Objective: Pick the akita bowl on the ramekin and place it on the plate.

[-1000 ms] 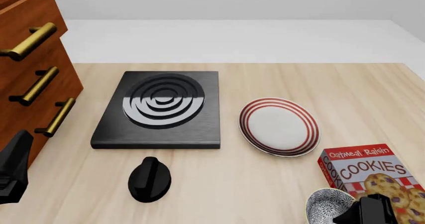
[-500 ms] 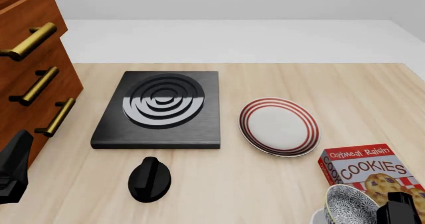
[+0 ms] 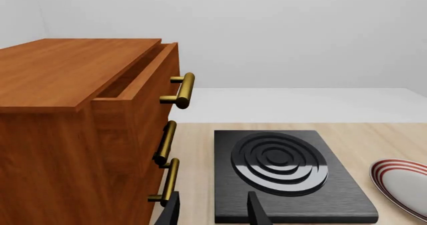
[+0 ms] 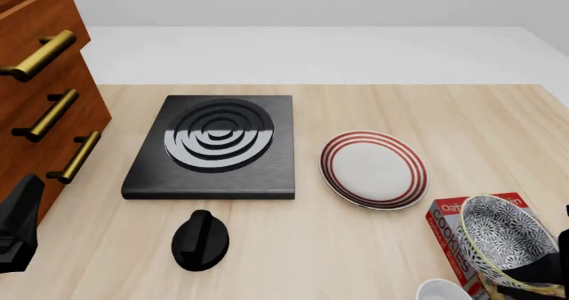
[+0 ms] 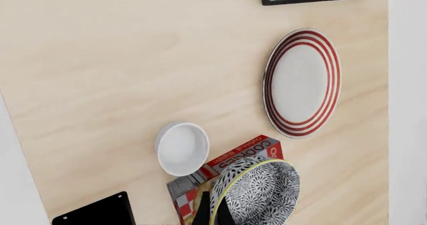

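Observation:
The akita bowl [image 4: 505, 235], speckled black and white with a pale rim, hangs tilted in the air over the cookie box at the front right. My right gripper [image 4: 536, 275] is shut on its rim; the right wrist view shows the fingers [image 5: 203, 211] pinching the bowl [image 5: 259, 192]. The plain white ramekin [image 4: 444, 291] stands uncovered on the table just below and left of the bowl, also visible as the ramekin [image 5: 182, 148]. The red-ringed plate [image 4: 374, 169] lies bare further back, beyond the box. My left gripper [image 3: 213, 214] is open and holds nothing, low at the front left [image 4: 18, 228].
A black stove burner [image 4: 213, 145] lies left of the plate. A black knob-like object [image 4: 200, 241] sits in front of it. The oatmeal raisin cookie box [image 4: 452, 232] lies under the bowl. A wooden drawer cabinet [image 4: 40, 93] with brass handles fills the left side.
The right gripper has lifted the bowl off the ramekin, up and to the right, and tilted it. The ramekin now shows bare. The left arm has not moved.

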Available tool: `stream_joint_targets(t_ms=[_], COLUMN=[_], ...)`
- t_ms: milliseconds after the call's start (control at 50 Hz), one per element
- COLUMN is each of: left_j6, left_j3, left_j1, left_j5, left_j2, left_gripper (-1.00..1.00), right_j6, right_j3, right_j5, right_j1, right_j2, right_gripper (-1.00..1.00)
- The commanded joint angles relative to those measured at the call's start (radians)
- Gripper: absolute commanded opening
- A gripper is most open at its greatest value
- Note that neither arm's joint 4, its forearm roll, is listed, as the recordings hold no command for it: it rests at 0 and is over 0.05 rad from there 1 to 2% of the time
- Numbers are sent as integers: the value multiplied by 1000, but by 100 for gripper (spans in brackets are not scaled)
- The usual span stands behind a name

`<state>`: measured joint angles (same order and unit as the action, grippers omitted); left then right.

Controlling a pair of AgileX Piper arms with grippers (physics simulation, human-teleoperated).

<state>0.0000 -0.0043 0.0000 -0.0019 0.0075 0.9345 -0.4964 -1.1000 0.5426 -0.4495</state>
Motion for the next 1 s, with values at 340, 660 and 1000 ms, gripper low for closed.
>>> stream_joint_targets(t_ms=[340, 660, 1000], left_j6=[0, 0, 0], left_j3=[0, 0, 0], left_j1=[0, 0, 0], left_j5=[0, 0, 0], left_j2=[0, 0, 0], left_gripper=[100, 100, 100], right_j6=[25, -12, -78], right_j3=[-190, -279, -362], right_j5=[170, 321, 491], right_j1=[-75, -110, -106], right_j2=[-251, -480, -682], right_gripper=[-100, -100, -100])
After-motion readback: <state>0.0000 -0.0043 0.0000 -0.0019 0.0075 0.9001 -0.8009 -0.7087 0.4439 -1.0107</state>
